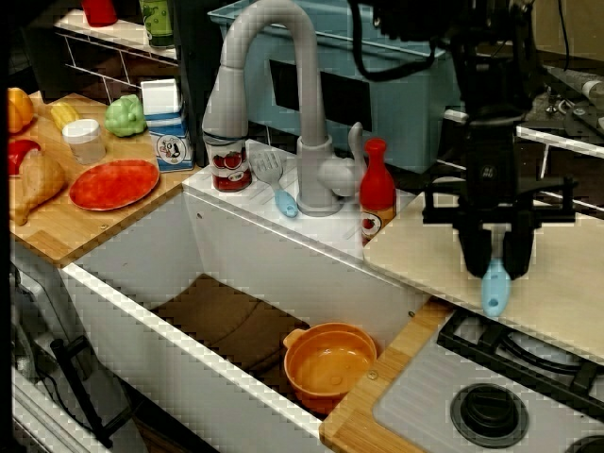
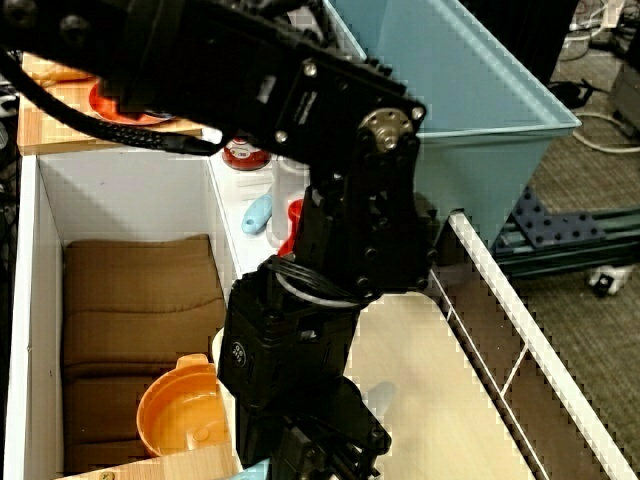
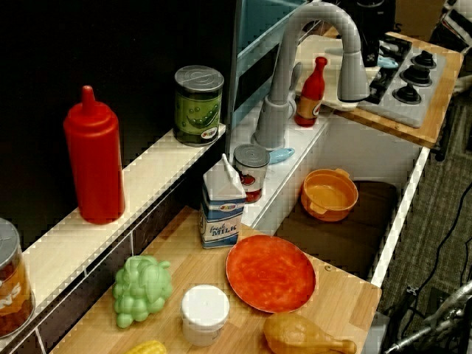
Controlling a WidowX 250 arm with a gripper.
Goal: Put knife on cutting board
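Note:
My gripper (image 1: 494,262) points straight down over the front edge of the cutting board (image 1: 566,283), a pale cream slab lying across the counter and stove at the right. Its fingers are shut on the knife (image 1: 494,290). The knife's light blue handle hangs below the fingertips and its blade is hidden between them. In the overhead view the black arm covers most of the board (image 2: 450,400), and only a bit of pale blue shows beside the gripper (image 2: 383,394). In the side view the board (image 3: 333,49) is far off and small.
A blue-handled spatula (image 1: 278,184) lies behind the sink by the grey faucet (image 1: 283,57). A red sauce bottle (image 1: 377,193) stands at the board's left corner. An orange pot (image 1: 330,363) sits in the sink. Stove burners (image 1: 489,408) lie below the board. A brown board with a red plate (image 1: 113,184) is at the left.

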